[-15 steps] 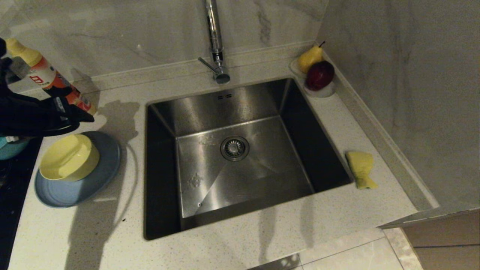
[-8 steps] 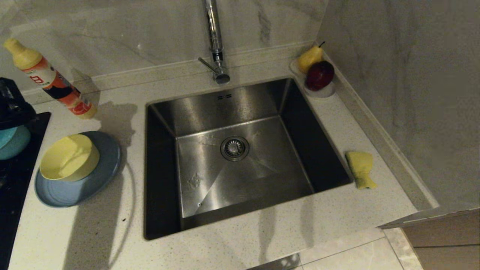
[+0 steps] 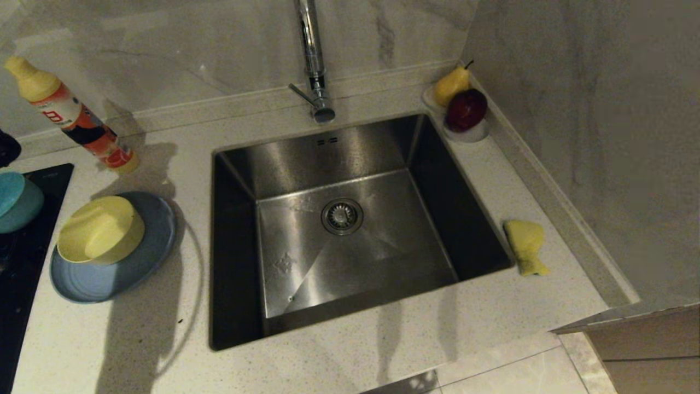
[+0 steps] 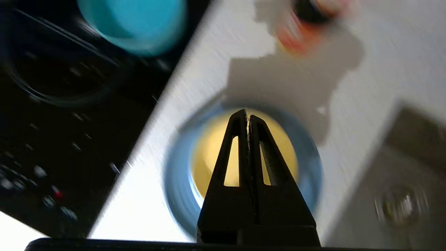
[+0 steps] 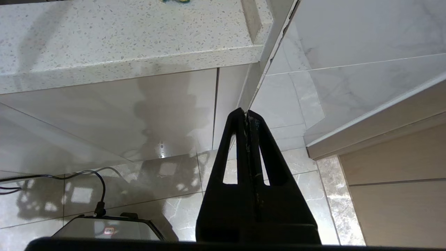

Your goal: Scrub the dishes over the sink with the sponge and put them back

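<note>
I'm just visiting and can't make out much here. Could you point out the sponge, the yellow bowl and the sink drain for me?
sponge (image 3: 526,245): head view, middle of its yellow pad.
pale-yellow bowl (image 3: 101,230): head view, inside of the bowl, which sits on the blue plate.
strainer drain (image 3: 342,215): head view, centre of the round strainer.

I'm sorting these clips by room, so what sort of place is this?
Most likely a home kitchen: a steel sink with a chrome tap set in a speckled stone counter, and a black cooktop beside it.
</note>
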